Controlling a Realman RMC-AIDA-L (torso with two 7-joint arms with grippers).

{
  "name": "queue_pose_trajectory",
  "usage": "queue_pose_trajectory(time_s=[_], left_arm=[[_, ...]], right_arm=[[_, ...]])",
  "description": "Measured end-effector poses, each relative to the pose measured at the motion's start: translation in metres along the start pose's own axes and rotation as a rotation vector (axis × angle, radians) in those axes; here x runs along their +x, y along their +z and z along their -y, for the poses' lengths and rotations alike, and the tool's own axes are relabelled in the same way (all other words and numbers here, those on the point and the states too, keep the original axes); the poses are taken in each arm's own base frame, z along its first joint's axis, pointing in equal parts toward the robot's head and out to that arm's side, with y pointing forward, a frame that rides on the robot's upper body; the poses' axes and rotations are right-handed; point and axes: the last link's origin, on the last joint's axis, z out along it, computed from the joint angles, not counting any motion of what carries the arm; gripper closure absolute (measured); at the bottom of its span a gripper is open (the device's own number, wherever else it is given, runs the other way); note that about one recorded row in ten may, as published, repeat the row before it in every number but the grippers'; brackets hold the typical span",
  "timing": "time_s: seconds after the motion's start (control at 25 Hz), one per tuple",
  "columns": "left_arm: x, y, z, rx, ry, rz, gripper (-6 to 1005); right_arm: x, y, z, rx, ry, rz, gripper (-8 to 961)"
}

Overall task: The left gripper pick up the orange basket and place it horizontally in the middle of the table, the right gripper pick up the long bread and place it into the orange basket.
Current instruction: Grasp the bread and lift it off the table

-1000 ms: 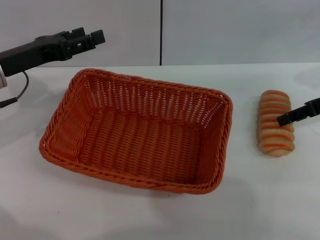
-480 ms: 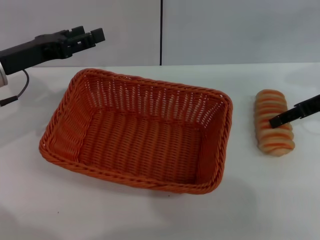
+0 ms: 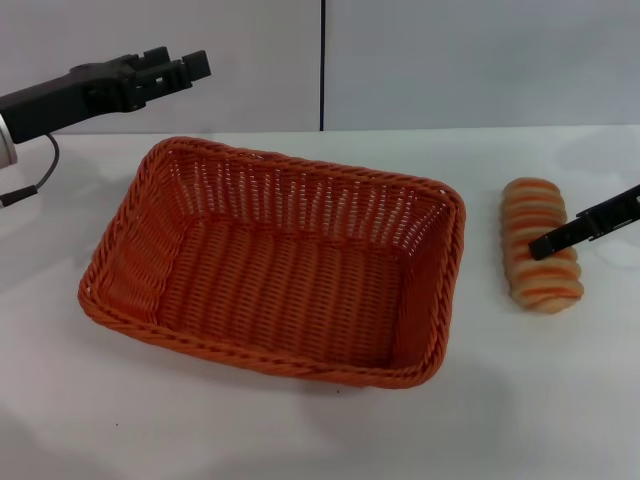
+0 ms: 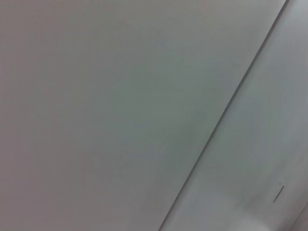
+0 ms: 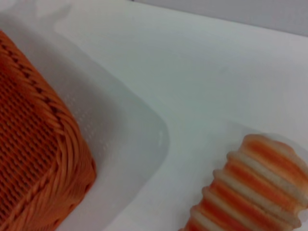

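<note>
The orange basket (image 3: 130,240) lies flat in the middle of the white table (image 3: 300,435), nothing inside it; one corner of it (image 5: 33,144) fills the side of the right wrist view. To its right lies the long bread (image 3: 535,275), cream with orange stripes, also seen close up in the right wrist view (image 5: 250,187). My right gripper (image 3: 548,241) reaches in from the right edge, one thin black finger crossing the loaf's middle and resting on it. My left gripper (image 3: 180,68) hangs raised beyond the basket's far left corner, apart from it.
A light grey wall with a dark vertical seam (image 3: 322,65) stands behind the table. The left arm's black cable (image 3: 40,175) trails at the far left. The left wrist view shows only that wall and its seam (image 4: 231,106).
The long bread and the right gripper's finger on it have shifted together a little to the left, toward the basket. The left gripper has stayed at the same height.
</note>
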Motion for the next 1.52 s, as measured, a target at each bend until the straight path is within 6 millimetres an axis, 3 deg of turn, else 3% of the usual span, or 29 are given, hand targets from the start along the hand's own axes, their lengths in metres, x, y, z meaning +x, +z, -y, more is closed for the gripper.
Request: queue_pose_trajectory(time_s=[0.8, 1.52], left_arm=[[-0.0027, 0.0014, -0.0011, -0.009, -0.006, 0.002, 218], [-0.0042, 0.0005, -0.0013, -0.011, -0.010, 0.003, 218]], right_arm=[[-0.0001, 0.0028, -0.0002, 0.010, -0.004, -0.006, 384], [0.0006, 0.0048, -0.0026, 0.004, -0.012, -0.010, 530]])
